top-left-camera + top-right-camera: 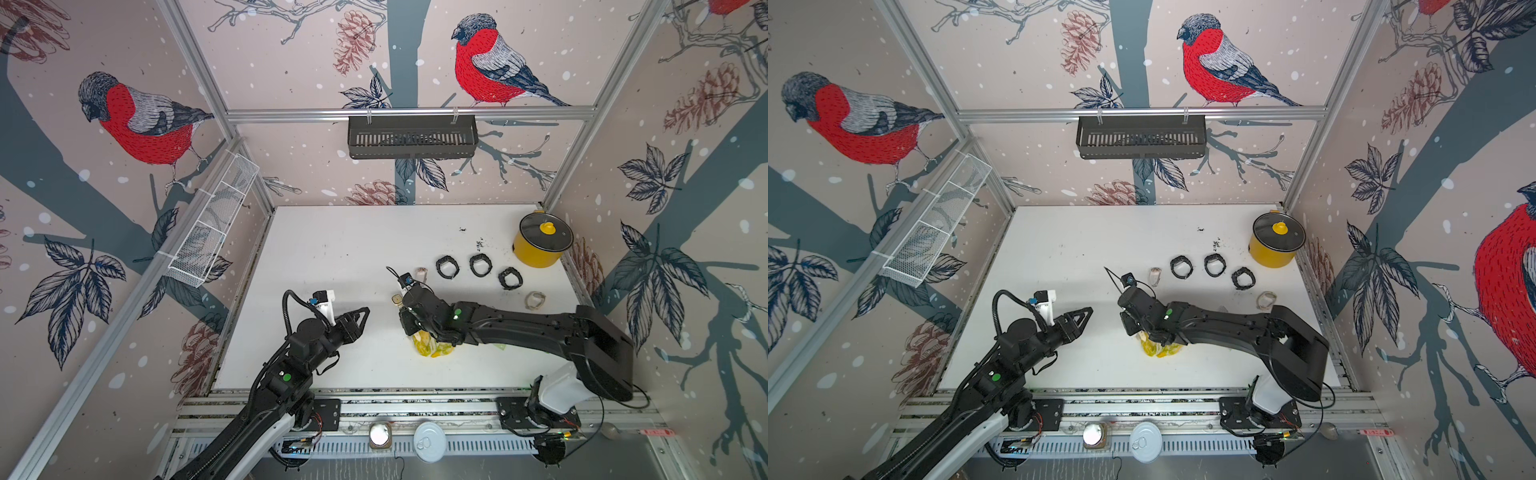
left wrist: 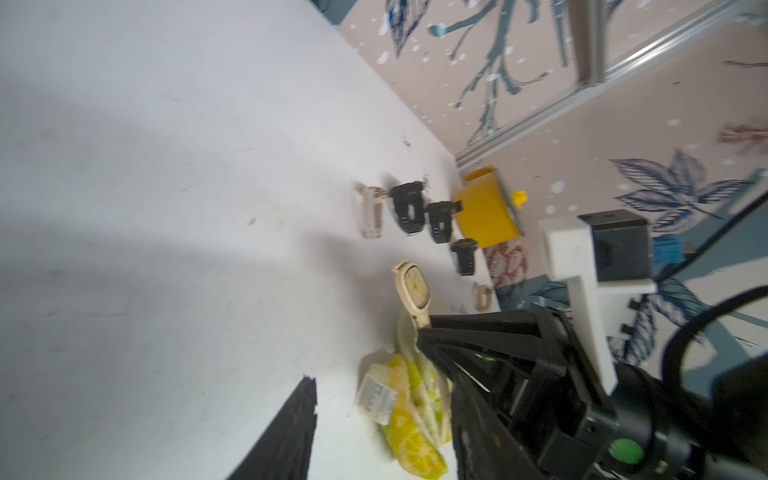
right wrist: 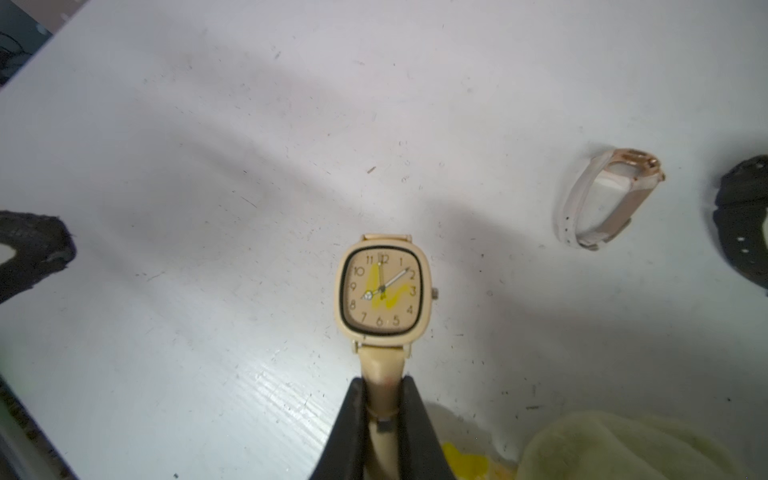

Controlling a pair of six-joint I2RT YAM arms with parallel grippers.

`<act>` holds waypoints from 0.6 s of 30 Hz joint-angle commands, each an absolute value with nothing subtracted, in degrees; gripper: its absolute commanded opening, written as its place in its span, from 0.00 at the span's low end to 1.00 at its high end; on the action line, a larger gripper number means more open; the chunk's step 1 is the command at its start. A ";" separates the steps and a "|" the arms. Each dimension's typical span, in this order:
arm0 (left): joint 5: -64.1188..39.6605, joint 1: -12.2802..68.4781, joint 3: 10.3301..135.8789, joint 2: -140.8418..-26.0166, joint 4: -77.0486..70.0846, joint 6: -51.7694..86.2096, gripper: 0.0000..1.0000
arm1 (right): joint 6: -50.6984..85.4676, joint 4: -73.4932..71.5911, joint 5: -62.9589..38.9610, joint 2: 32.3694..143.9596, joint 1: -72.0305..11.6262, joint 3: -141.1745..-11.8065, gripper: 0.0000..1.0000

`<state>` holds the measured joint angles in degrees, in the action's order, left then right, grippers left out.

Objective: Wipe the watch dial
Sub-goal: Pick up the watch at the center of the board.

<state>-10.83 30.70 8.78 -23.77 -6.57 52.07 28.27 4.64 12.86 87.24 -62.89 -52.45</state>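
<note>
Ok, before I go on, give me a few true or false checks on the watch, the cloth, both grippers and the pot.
1. The right gripper grips the cream watch by its strap. True.
2. The dial is clean. False: a yellow smear crosses it.
3. The left gripper holds the cloth. False: it is open and empty; the cloth lies on the table.
4. The pot has its lid on. True.
</note>
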 commanded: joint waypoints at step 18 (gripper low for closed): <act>-31.13 40.82 18.31 -36.78 -27.73 36.06 0.54 | 17.43 -27.01 15.62 63.23 -69.06 -33.93 0.16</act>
<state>-31.44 38.65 16.49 -35.09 -27.90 42.87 19.38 -22.09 14.96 63.59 -68.25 -34.15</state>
